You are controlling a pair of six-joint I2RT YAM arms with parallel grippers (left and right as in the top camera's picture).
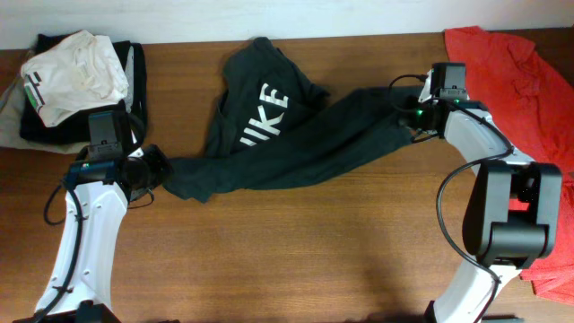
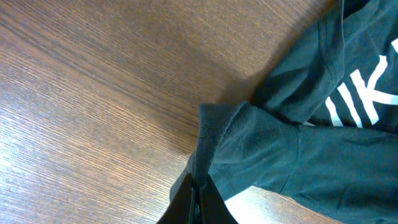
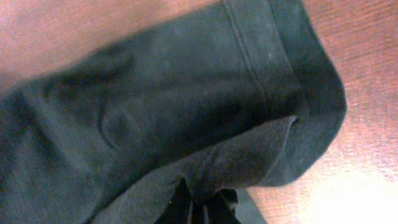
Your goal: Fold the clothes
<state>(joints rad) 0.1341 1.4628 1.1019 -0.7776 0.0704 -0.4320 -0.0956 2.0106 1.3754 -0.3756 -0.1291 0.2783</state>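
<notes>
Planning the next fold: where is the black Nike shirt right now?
Overhead view: the black Nike shirt lies mid-table, stretched between the left jaws and the right jaws, red shirt beyond its right end.

Folds hide part of the lettering on the black T-shirt, and the red shirt runs off-frame

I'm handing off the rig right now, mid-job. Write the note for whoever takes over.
Left tool: shut on one end of the black NIKE T-shirt.
Right tool: shut on the opposite end.
Shirt: stretched between them across the table, bunched and twisted, lettered part flopped toward the far edge.
Done: both ends gripped; no tidy fold visible.
Left: spread it flat, then fold.
Also here: red T-shirt at right, white folded garment far left.
</notes>
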